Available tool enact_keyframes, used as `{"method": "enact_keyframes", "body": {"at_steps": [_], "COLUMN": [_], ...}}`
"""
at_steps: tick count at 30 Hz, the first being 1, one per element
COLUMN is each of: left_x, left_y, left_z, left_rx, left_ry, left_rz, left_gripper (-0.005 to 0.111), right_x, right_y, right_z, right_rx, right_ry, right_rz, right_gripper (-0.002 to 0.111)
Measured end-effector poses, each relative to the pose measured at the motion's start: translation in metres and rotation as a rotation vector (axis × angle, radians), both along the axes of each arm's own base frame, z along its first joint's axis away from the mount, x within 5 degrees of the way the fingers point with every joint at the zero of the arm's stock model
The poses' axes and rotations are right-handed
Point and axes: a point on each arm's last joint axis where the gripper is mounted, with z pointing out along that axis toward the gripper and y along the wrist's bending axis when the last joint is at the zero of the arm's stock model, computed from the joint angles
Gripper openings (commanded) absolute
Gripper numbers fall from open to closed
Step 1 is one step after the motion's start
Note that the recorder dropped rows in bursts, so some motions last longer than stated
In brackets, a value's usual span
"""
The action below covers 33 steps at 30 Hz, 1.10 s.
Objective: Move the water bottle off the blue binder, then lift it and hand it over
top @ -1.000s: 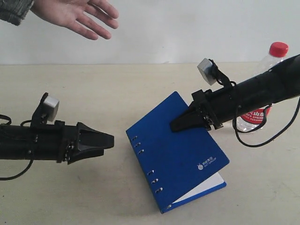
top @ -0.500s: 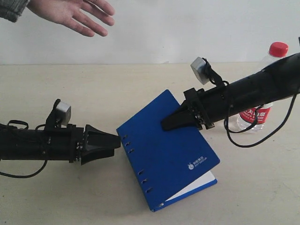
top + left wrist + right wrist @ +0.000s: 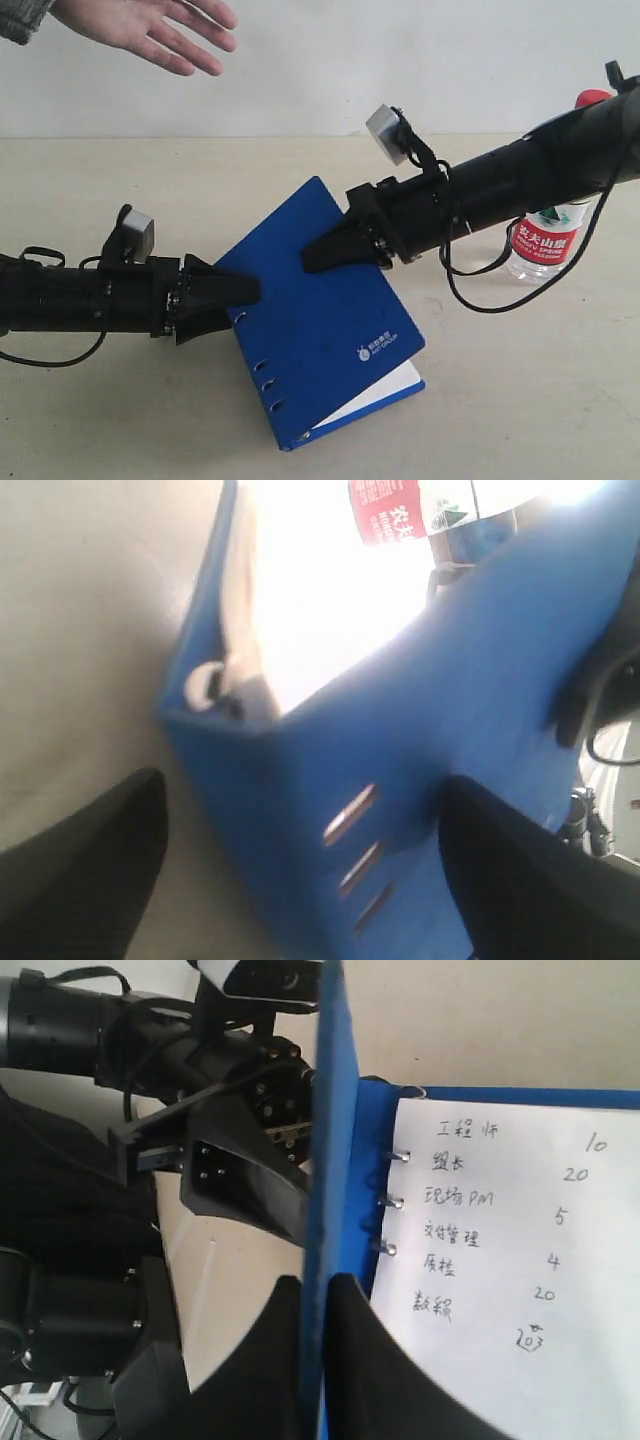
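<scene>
Near the worktop's front edge the blue binder (image 3: 320, 330) tilts up, its stiff, smooth cover pinched in the right hand's (image 3: 315, 260) closed jaws. The left hand (image 3: 245, 291) gapes wide astride the riveted spine. The lift looks in hand; next it probably needs a firm left grip. The clear plastic water bottle (image 3: 548, 240) stands off the binder, toward the far right corner.

Both arms reach low toward the middle. The left gripper (image 3: 243, 292) gapes wide; the right gripper (image 3: 318, 256), angled down, pinches the cover of the blue binder (image 3: 320, 325).
</scene>
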Motion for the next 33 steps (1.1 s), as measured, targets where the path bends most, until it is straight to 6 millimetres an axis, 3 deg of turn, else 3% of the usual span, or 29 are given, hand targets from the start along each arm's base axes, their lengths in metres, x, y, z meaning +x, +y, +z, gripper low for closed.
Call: {"method": "enact_keyframes", "body": {"at_steps": [5, 8, 11, 14, 17, 18, 21, 25, 31, 33], "left_x": [0.0, 0.002, 0.005, 0.002, -0.005, -0.013, -0.031, -0.042, -0.022, -0.026], "left_y": [0.0, 0.0, 0.001, 0.0, -0.008, -0.02, -0.045, -0.06, -0.049, -0.044], "left_z": [0.006, 0.024, 0.05, 0.103, 0.124, 0.133, 0.131, 0.127, 0.104, 0.094], "left_rx": [0.006, 0.023, 0.029, 0.014, 0.0, -0.015, 0.011, 0.045, 0.358, 0.405], "left_ry": [0.03, -0.016, -0.083, -0.224, -0.285, -0.316, -0.332, -0.33, -0.266, -0.232], "left_rz": [-0.006, 0.002, 0.024, 0.04, 0.021, -0.032, -0.191, -0.268, -0.064, -0.041], "left_gripper": [0.071, 0.071, 0.071, 0.071, 0.071, 0.071, 0.071, 0.07, 0.066, 0.066], "right_x": [-0.005, -0.007, -0.01, -0.014, -0.016, -0.016, -0.015, -0.018, -0.028, -0.027], "right_y": [0.009, 0.011, 0.011, 0.013, 0.011, 0.01, 0.01, 0.007, -0.006, -0.004], "right_z": [-0.001, 0.0, 0.002, 0.002, 0.001, -0.002, -0.003, -0.006, -0.019, -0.017], "right_rx": [-0.024, -0.009, 0.013, 0.007, -0.023, -0.054, -0.072, -0.11, -0.299, -0.27], "right_ry": [-0.021, -0.017, -0.008, -0.003, -0.01, -0.015, -0.026, -0.02, 0.042, 0.013], "right_rz": [0.029, 0.043, 0.075, 0.12, 0.136, 0.137, 0.13, 0.171, 0.285, 0.289], "right_gripper": [0.0, 0.0, 0.0, 0.0, 0.0, 0.0, 0.0, 0.0, 0.0, 0.0]}}
